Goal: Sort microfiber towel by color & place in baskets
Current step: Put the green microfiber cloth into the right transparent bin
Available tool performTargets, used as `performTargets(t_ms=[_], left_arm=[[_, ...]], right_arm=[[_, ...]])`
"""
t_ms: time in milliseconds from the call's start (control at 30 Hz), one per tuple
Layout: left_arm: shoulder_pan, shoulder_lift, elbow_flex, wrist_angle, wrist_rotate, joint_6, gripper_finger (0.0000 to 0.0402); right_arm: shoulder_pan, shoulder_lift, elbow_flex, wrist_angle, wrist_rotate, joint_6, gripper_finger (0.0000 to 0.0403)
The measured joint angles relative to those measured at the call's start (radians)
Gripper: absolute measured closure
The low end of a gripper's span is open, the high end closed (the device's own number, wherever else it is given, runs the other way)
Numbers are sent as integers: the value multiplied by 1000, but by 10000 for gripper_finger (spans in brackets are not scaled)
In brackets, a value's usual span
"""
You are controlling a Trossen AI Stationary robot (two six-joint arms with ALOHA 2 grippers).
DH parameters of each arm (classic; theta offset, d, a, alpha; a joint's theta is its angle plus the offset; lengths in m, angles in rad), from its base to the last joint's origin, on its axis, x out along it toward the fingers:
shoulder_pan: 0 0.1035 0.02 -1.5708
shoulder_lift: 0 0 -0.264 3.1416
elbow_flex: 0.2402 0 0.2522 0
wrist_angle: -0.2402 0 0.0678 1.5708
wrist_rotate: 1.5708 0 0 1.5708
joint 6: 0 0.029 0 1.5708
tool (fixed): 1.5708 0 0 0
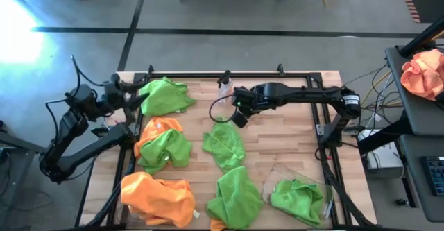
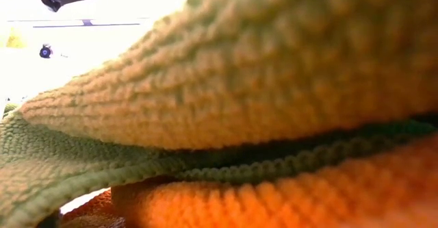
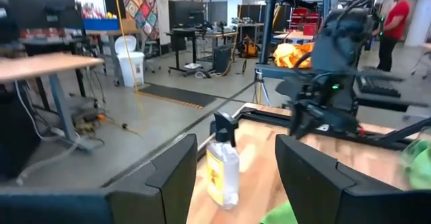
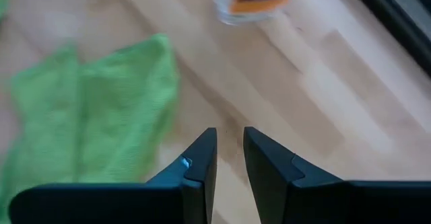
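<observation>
Several lime green microfiber towels lie on the wooden table: one at the far left [image 1: 165,96], one in the middle [image 1: 223,144], one near the front [image 1: 236,196]. Another green one [image 1: 170,148] lies on an orange towel [image 1: 154,129]. A second orange towel [image 1: 156,198] sits front left. A clear basket [image 1: 277,175] at the front right holds a green towel [image 1: 298,200]. My left gripper [image 3: 236,150] is open and level beside the far-left towel [image 1: 139,100]. My right gripper [image 4: 229,133] hangs above bare wood beside the middle towel [image 4: 101,109], with a narrow empty gap between its fingers [image 1: 239,118].
A small clear spray bottle [image 1: 225,89] stands at the far middle, between the two grippers [image 3: 222,163]. A black frame [image 1: 208,73] rims the table. A peach cloth bundle [image 1: 424,71] lies on a side table. Towels [image 2: 239,84] block the low view. A person [image 3: 397,15] stands far off.
</observation>
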Motion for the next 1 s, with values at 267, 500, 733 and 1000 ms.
performTargets(t_ms=[267, 500, 733, 1000], left_arm=[[0, 67, 0, 115, -5, 143, 216], [0, 137, 0, 177, -62, 192, 216], [0, 179, 0, 173, -91, 199, 216], [0, 183, 0, 172, -91, 250, 216]], right_arm=[[86, 8, 0, 82, -24, 42, 335], [111, 9, -11, 100, -113, 97, 335], [123, 22, -32, 105, -180, 187, 335], [132, 160, -18, 117, -174, 221, 335]])
